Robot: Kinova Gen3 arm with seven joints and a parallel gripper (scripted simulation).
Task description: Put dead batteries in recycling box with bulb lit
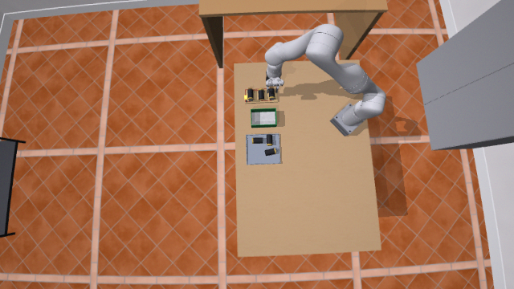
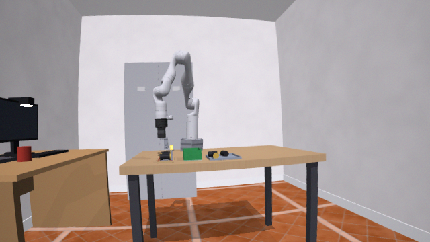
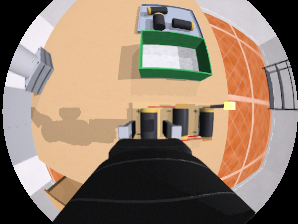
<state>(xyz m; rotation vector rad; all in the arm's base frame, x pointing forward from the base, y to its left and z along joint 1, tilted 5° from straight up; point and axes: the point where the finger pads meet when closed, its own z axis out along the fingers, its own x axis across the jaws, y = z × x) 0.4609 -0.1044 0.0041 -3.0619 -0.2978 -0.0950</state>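
Note:
A battery holder (image 1: pixel 261 95) lies near the table's left edge with three black batteries seated in it. Its bulb (image 1: pixel 246 96) glows yellow. The green recycling box (image 1: pixel 263 118) stands upright next to the holder and looks empty inside. A grey tray (image 1: pixel 263 149) beyond the box holds three loose batteries (image 1: pixel 269 139). My gripper (image 1: pixel 275 82) is open and empty. It hangs just above the holder's end away from the bulb, as the exterior view shows (image 2: pixel 162 136). In the wrist view the holder (image 3: pixel 177 121), bulb (image 3: pixel 230 104), box (image 3: pixel 172 59) and tray (image 3: pixel 166 18) lie ahead; my fingertips are visible.
The arm's base (image 1: pixel 348 120) is mounted on the table's right side. A wooden desk (image 2: pixel 50 161) with a red cup (image 2: pixel 23 153) and a monitor stands beside the table. A grey cabinet (image 2: pixel 158 101) stands behind the arm.

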